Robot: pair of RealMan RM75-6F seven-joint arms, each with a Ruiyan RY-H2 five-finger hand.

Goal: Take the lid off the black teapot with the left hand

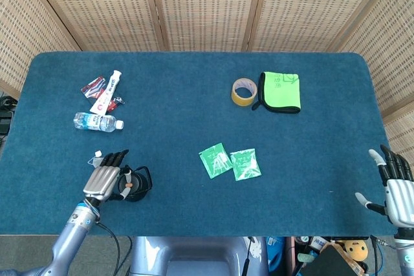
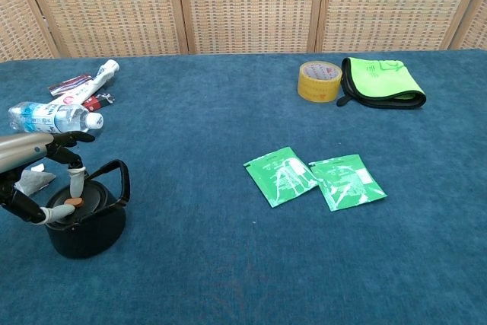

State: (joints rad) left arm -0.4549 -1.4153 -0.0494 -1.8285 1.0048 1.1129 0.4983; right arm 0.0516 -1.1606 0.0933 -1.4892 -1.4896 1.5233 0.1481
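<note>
From the chest view I see my left hand (image 2: 34, 180) pinching the orange knob of the lid (image 2: 74, 205), seated on the black teapot (image 2: 85, 222) at the table's seven o'clock; the head view also shows the fingertips at the knob. My right hand (image 1: 396, 189), spread empty, shows only there.

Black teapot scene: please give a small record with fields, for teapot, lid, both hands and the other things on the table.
teapot: black teapot upright near the front left of the table, handle up
lid: lid on the pot, orange knob visible
left hand: left hand over the lid, fingertips at the knob; firm grip cannot be told
right hand: right hand at the table's right edge, fingers apart, holding nothing
other things: two green packets, tape roll, green cloth, water bottle
</note>
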